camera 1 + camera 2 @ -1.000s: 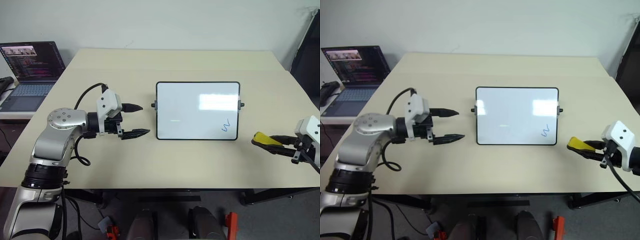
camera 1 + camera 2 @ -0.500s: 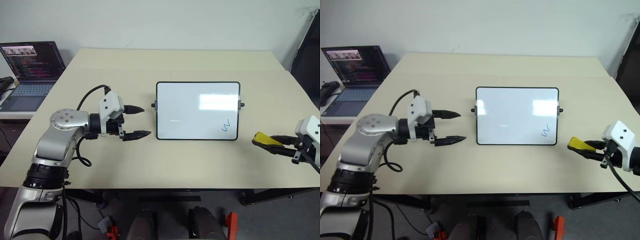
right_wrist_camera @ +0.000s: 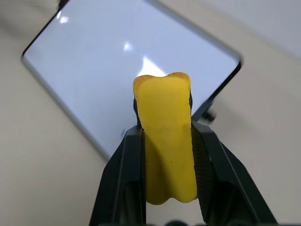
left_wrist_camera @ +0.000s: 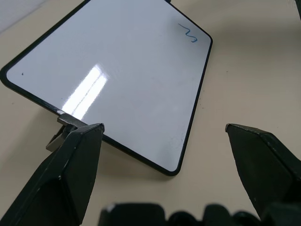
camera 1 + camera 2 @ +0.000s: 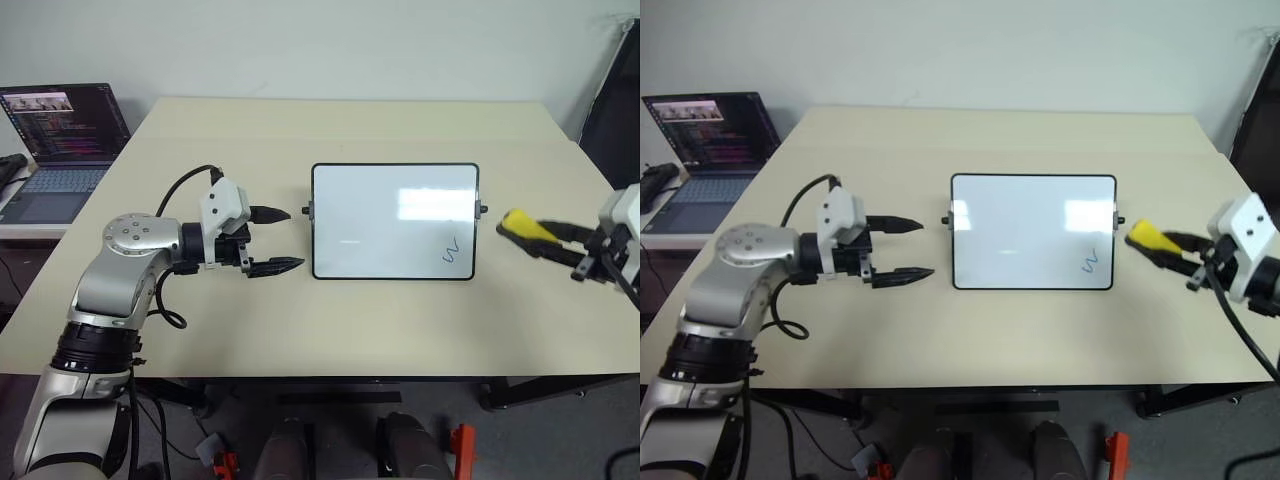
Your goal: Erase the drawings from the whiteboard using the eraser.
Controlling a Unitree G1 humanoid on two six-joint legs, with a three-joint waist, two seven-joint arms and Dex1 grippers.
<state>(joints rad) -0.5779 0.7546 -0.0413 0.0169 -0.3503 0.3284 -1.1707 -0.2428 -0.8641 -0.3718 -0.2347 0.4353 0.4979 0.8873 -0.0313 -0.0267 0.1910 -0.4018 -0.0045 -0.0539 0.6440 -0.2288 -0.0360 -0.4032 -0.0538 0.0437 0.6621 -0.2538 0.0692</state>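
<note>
Whiteboard [image 5: 395, 221] lies flat at the middle of the beige desk [image 5: 350, 130]. One blue scribble [image 5: 454, 250] sits near the board's corner closest to the right arm. Right gripper [image 5: 535, 235] has its fingers clamped on the yellow eraser [image 5: 522, 225], held above the desk just beside the board's right edge. Left gripper [image 5: 277, 240] hovers near the board's left edge, fingers apart, holding nothing. An open laptop [image 5: 62, 135] stands off the desk's far left.
</note>
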